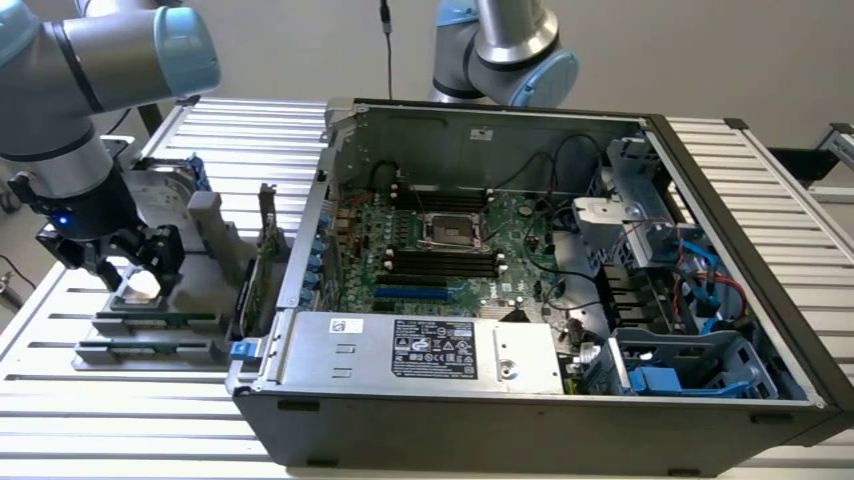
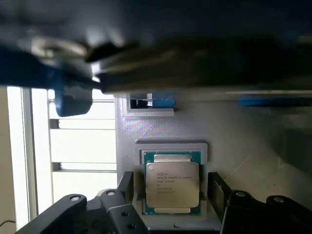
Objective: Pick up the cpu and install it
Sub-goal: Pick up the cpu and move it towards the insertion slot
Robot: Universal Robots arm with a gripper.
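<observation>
The cpu [image 1: 138,291] [image 2: 172,184], a small square chip with a silvery top and green rim, lies flat in a recess of the grey holder [image 1: 203,262] on the exterior view's left. My gripper [image 1: 134,275] [image 2: 172,195] hangs right over it and is open. One dark finger [image 2: 126,187] stands on each side of the chip, with a gap between each finger and the chip's edge. The empty processor socket [image 1: 450,232] sits in the middle of the green motherboard inside the open computer case [image 1: 534,410].
Long green memory sticks [image 1: 154,322] lie in the holder in front of the cpu. A silver hard drive with a blue bracket [image 1: 171,185] stands behind it. A second robot arm [image 1: 507,55] rises behind the case. Cables and drive cages crowd the case's right side.
</observation>
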